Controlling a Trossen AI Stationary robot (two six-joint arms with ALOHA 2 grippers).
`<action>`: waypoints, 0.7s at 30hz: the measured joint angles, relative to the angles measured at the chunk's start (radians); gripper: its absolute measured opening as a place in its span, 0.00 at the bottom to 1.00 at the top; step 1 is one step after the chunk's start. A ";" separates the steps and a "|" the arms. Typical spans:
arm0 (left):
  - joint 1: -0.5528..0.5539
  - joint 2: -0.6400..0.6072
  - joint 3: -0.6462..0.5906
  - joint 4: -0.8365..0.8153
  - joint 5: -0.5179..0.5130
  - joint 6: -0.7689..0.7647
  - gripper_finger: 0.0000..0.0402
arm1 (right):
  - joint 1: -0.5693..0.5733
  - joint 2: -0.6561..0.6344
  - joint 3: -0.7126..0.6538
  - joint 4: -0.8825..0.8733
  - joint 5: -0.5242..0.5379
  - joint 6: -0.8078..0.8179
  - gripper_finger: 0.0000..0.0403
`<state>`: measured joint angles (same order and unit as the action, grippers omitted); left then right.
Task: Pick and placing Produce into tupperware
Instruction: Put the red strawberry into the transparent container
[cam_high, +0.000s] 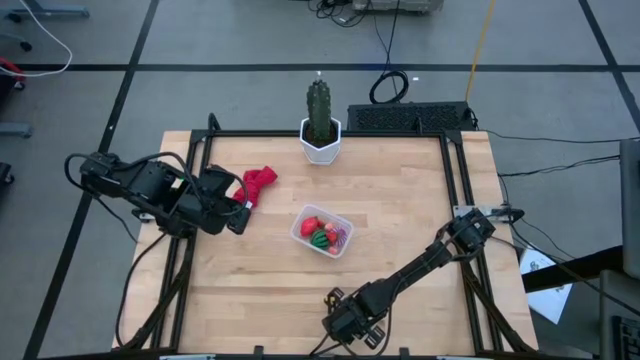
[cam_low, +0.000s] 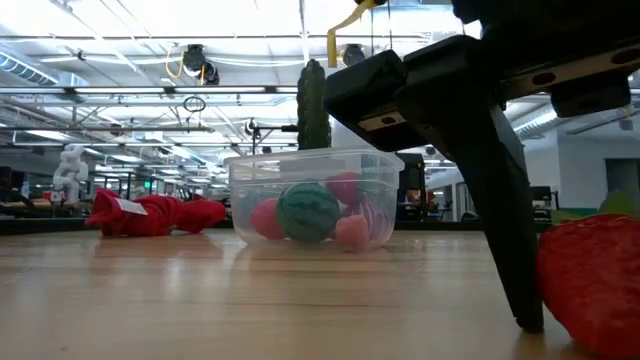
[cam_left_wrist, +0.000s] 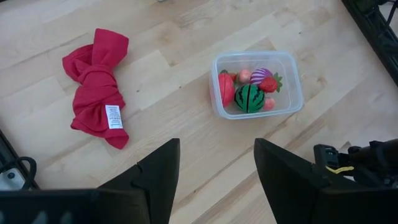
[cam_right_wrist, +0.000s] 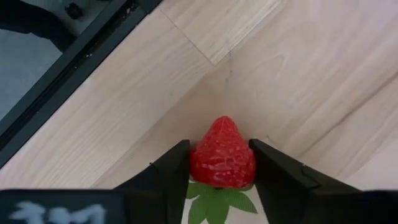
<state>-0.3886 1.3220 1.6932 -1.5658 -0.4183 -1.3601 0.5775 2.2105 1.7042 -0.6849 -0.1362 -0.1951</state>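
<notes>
The clear tupperware stands on its base mid-table. It holds a green striped ball, a red oval, a purple ball, a small strawberry and pink bits. Another red toy strawberry lies on the table near its near edge, between the fingers of my right gripper. My left gripper is open above the table's left part, beside the red cloth. My right gripper has the strawberry pinched between its two fingers, one on each flank of the fruit's wide leafy half. The red tip points away from the wrist and the green leaves toward it. The fingers point down; the strawberry looks to rest on the table.
A knotted red cloth lies left of the tub. A green cactus in a white pot stands at the far edge. Black frame rails run along the table's sides, close to my right gripper.
</notes>
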 joint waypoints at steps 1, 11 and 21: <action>0.000 0.000 0.000 0.000 0.000 0.000 0.52 | -0.002 0.000 0.000 0.000 -0.001 0.000 0.36; 0.000 0.000 0.000 0.000 0.000 0.005 0.52 | -0.027 0.000 0.000 -0.003 -0.012 0.026 0.32; 0.000 0.001 0.000 -0.001 -0.001 0.020 0.52 | -0.045 -0.057 0.056 -0.158 0.085 -0.059 0.32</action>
<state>-0.3888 1.3228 1.6932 -1.5669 -0.4196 -1.3401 0.5323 2.1533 1.7607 -0.8429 -0.0509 -0.2537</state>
